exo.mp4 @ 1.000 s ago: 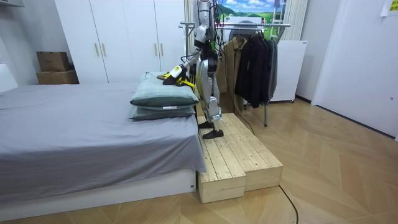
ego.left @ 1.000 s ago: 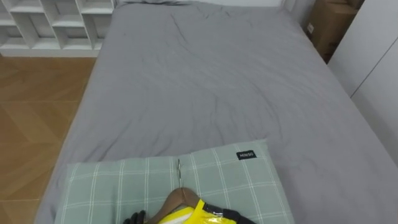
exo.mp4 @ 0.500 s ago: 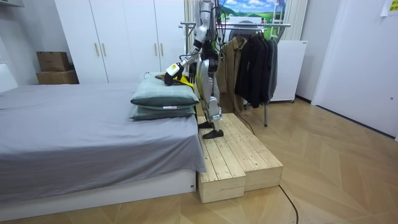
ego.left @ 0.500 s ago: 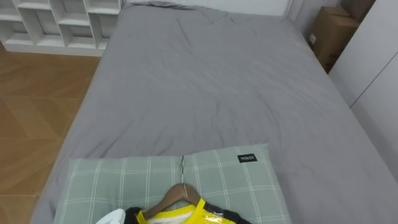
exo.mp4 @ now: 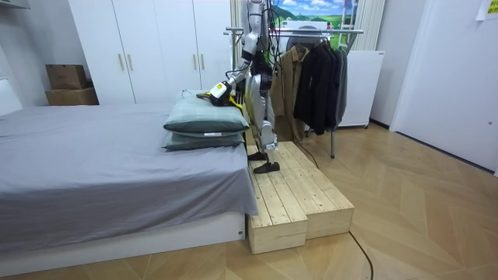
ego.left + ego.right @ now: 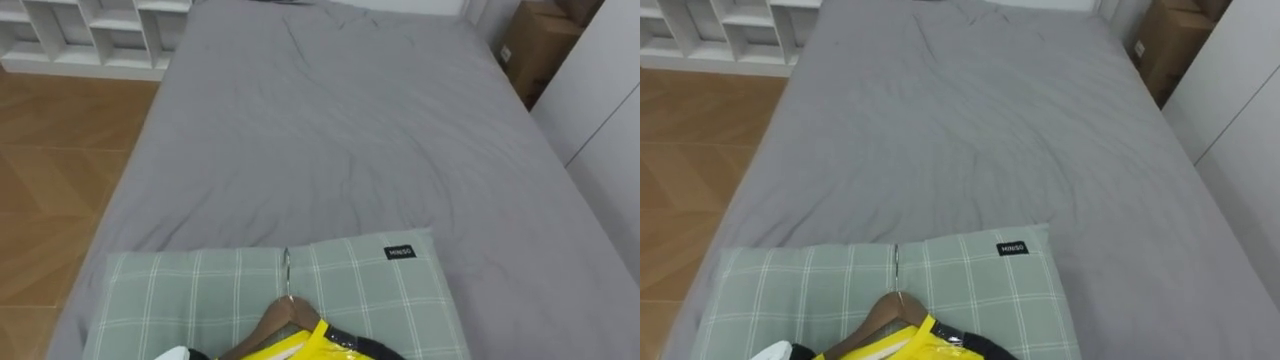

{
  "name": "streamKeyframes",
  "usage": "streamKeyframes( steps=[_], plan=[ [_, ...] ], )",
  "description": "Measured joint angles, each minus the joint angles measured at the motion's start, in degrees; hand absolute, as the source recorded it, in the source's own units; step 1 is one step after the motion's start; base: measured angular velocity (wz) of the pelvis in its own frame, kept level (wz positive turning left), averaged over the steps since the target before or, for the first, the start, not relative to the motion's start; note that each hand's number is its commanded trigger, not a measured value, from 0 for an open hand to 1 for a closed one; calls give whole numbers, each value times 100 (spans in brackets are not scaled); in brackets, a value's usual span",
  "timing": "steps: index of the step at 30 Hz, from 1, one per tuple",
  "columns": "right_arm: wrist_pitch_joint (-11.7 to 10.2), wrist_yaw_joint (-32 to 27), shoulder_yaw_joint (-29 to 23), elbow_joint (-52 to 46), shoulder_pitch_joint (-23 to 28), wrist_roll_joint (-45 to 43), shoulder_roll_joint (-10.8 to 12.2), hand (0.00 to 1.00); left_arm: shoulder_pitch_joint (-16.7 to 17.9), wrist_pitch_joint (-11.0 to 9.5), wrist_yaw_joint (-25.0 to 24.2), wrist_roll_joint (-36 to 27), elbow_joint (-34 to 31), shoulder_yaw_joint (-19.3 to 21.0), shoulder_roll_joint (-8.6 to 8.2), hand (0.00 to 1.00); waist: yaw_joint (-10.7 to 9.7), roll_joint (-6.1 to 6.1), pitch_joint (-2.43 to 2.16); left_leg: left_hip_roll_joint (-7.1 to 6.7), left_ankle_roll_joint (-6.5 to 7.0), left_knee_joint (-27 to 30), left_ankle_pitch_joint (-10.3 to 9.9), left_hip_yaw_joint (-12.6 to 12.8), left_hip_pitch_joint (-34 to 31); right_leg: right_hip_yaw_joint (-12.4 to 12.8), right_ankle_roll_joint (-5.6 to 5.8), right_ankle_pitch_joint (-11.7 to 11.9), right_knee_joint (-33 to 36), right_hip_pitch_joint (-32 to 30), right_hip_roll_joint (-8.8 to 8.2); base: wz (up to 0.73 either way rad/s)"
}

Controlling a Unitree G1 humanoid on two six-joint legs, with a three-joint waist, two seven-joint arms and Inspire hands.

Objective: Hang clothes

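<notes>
A yellow garment (image 6: 300, 347) on a wooden hanger (image 6: 283, 316) lies on a green checked pillow (image 6: 400, 290) at the foot of the bed. The hanger's metal hook (image 6: 287, 272) points up the bed. My left hand (image 6: 178, 353) shows at the view's bottom edge, at the hanger's left end; its fingers are cut off there. In the room view I stand on a wooden platform (image 5: 299, 194) at the bed's foot, left arm reaching to the garment (image 5: 216, 92) on the stacked pillows. A clothes rack (image 5: 315, 70) with dark coats stands behind me.
The grey bed (image 6: 340, 140) stretches ahead. White open shelves (image 6: 90, 30) stand across the wooden floor to my left. A cardboard box (image 6: 522, 50) and white wardrobe doors (image 6: 600, 90) line the right side.
My left hand's dark fingers, seen earlier beside the hanger, have sunk to the picture's bottom edge; its white back now shows. The view itself shifted a little. The garment stays on the pillow.
</notes>
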Motion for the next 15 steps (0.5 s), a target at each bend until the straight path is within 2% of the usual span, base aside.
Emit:
streamKeyframes(
  steps=[15],
  plan=[
    [-42, 9, -1, 5, 0, -196, 0, 0, 94, -11, 3, -1, 9, 46, -67, 100, 13, 124, -30, 2, 0, -3, 0, 0, 8, 3, 0, 0, 8, -1, 0, 0]
  ],
)
